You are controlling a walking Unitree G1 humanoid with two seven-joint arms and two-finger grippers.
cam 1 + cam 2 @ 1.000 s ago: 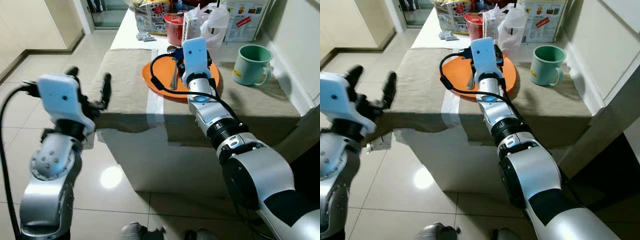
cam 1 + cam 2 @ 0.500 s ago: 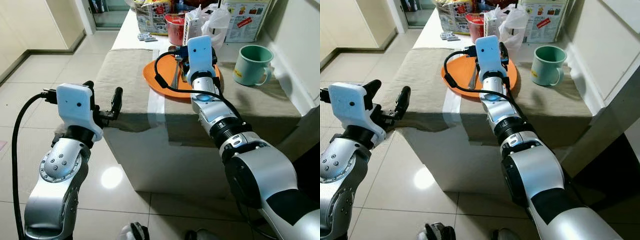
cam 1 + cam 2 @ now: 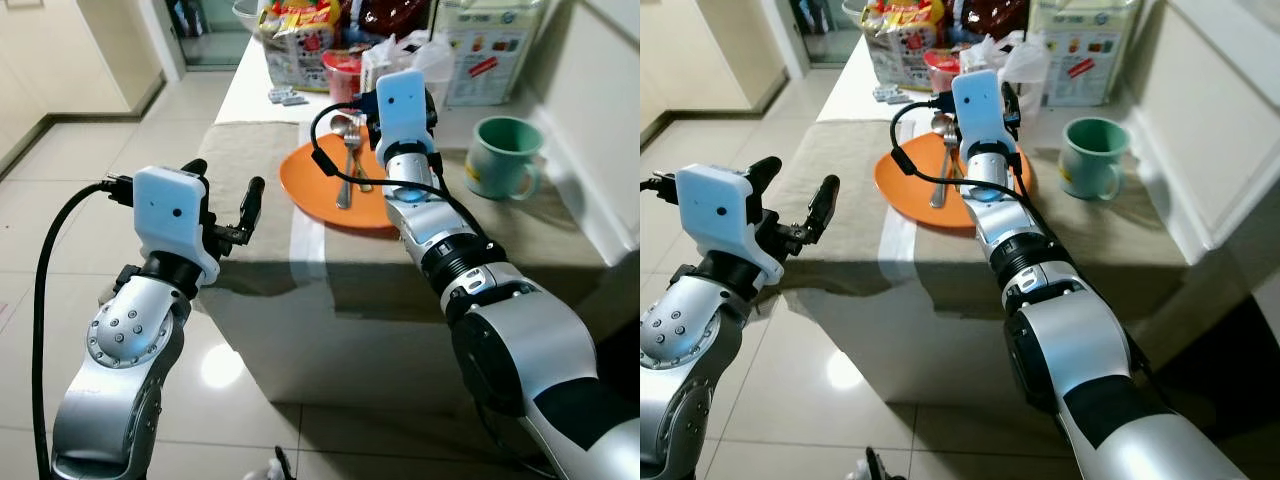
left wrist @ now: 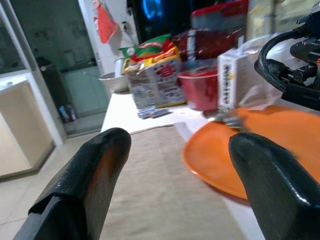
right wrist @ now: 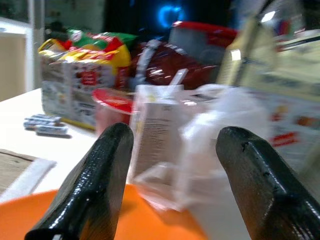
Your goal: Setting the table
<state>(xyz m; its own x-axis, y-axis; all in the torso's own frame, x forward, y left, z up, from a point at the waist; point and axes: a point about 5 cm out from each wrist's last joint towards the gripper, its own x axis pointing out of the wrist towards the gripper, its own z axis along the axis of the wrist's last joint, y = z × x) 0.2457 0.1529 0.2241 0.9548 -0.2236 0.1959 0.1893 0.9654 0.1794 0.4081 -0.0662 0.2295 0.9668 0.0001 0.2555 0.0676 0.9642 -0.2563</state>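
Note:
An orange plate [image 3: 340,190] lies on the beige table runner [image 3: 250,160], with a metal spoon [image 3: 343,175] and fork [image 3: 357,165] resting on it. My right arm reaches across the plate; its white wrist block [image 3: 404,100] is above the plate's far rim. In the right wrist view my right gripper [image 5: 172,165] is open and holds nothing, pointing at a carton [image 5: 155,135] and a plastic bag. My left gripper [image 3: 226,185] is open in the air at the table's near left edge, level with the plate [image 4: 260,150].
A green mug [image 3: 502,155] stands right of the plate, near the wall. Snack bags [image 3: 298,45], a red tub [image 3: 342,72], a carton, a plastic bag and a box [image 3: 485,50] crowd the back of the table. Tiled floor lies to the left.
My left gripper has come in from the left to the table edge. My right wrist has moved from over the plate to its far rim, uncovering the cutlery. The camera shifted slightly.

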